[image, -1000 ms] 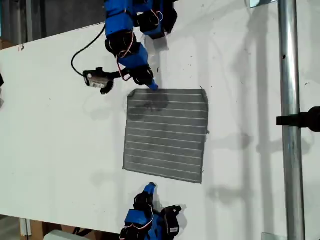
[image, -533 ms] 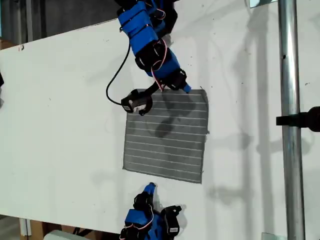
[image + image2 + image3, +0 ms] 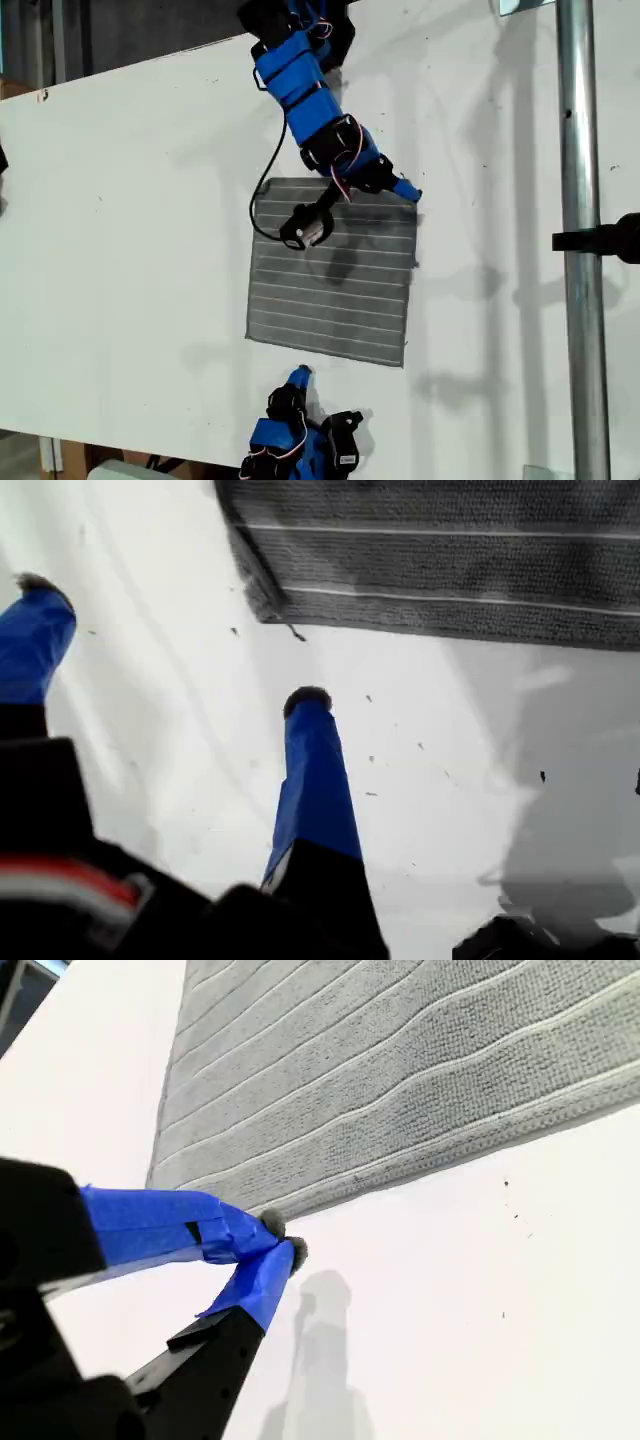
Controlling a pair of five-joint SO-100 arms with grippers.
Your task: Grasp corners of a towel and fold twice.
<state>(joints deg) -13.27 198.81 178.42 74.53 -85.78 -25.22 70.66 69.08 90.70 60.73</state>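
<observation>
The grey striped towel (image 3: 330, 290) lies flat on the white table (image 3: 120, 250). My second gripper (image 3: 408, 192) reaches in from the top of the exterior view and sits at the towel's upper right corner in that view. Its fingertips (image 3: 270, 1225) are shut together right against the towel (image 3: 380, 1080) edge, and no cloth shows between them. My first gripper (image 3: 298, 376) rests at the bottom of the exterior view, a short way off the towel's lower edge. It is open (image 3: 170, 640), with bare table between its fingers and a frayed corner (image 3: 255, 605) of the towel (image 3: 450, 570) ahead.
A small black camera (image 3: 305, 228) hangs on a cable from the second arm, over the towel's upper part. A metal pole (image 3: 575, 240) with a black clamp (image 3: 610, 238) stands upright at the exterior view's right. The table's far edge runs behind the second arm.
My second gripper has swung from the towel's upper left corner across to its upper right corner in the exterior view, its camera trailing over the cloth. The first arm and towel stayed still.
</observation>
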